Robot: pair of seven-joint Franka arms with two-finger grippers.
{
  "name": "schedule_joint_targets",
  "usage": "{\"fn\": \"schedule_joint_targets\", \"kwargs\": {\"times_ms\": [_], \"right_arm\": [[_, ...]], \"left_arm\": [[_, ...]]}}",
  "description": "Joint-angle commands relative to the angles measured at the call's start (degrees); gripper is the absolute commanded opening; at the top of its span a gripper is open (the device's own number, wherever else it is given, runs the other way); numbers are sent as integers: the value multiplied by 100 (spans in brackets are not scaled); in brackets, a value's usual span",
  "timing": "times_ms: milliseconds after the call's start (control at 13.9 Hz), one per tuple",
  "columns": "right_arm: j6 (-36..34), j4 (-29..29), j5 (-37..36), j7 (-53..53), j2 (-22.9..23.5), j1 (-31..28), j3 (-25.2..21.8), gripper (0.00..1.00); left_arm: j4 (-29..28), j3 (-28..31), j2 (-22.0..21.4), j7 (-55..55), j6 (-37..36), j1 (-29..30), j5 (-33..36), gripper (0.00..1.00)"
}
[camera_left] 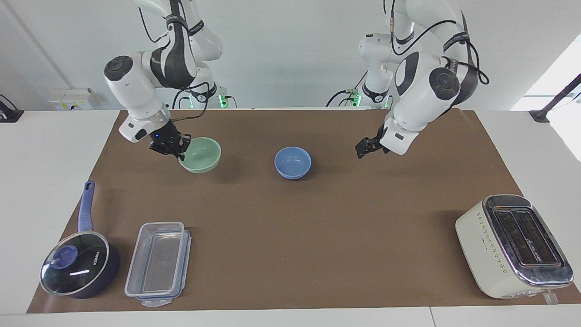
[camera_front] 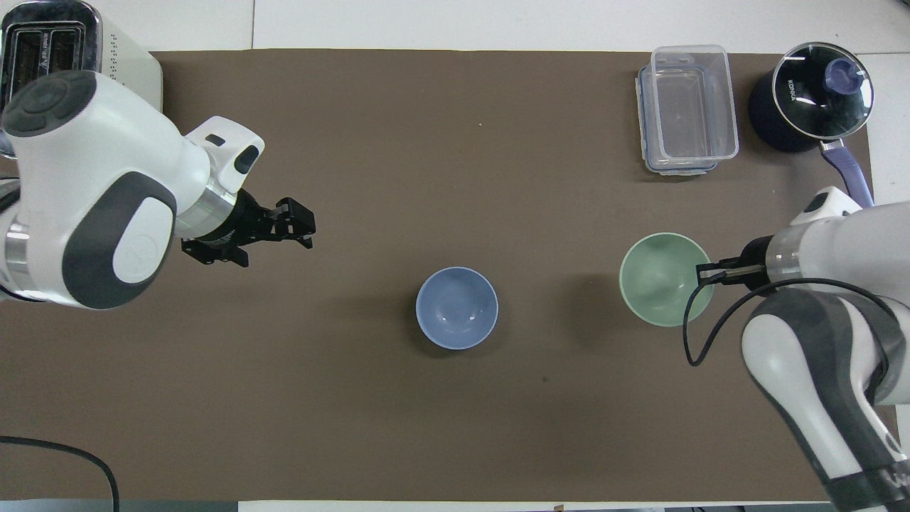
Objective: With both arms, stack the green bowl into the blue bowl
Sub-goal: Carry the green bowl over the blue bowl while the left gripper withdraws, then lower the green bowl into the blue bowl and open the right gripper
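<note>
The small pale mint-green plastic bowl, apparently lifted and pinched at its rim by the right gripper, is not yet stacked in the small periwinkle-blue plastic bowl, which sits alone on the mat, while the left gripper hangs empty and spread, well apart from it.

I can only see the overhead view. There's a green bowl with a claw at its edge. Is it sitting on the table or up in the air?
Observer: In the facing view, the green bowl appears lifted well above the brown mat, with the right claw pinching its rim.
Operator: And the other claw, is it touching the table?
Observer: No. The left claw hangs open in the air over bare mat, toward the left arm's end from the blue bowl.
Operator: Is the blue bowl lifted too?
Observer: No, it sits flat on the mat and nothing touches it.
</note>
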Motion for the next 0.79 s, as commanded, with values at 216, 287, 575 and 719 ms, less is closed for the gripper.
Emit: {"fn": "schedule_joint_targets", "kwargs": {"times_ms": [216,287,575,719], "right_arm": [[825,19,95,1682,241,1772,-25,0],[992,19,95,1947,346,1984,-25,0],[1503,194,95,2493,829,2591,-25,0],[1644,239,95,2626,936,2698,-25,0]], "left_arm": [[83,-18,-655,2150,-710,1111,697,100],[66,-18,-813,2222,-833,1130,767,100],[13,-1,-1271,2223,-1300,1139,873,100],[240,-9,-1236,2223,-1422,1122,900,100]]}}
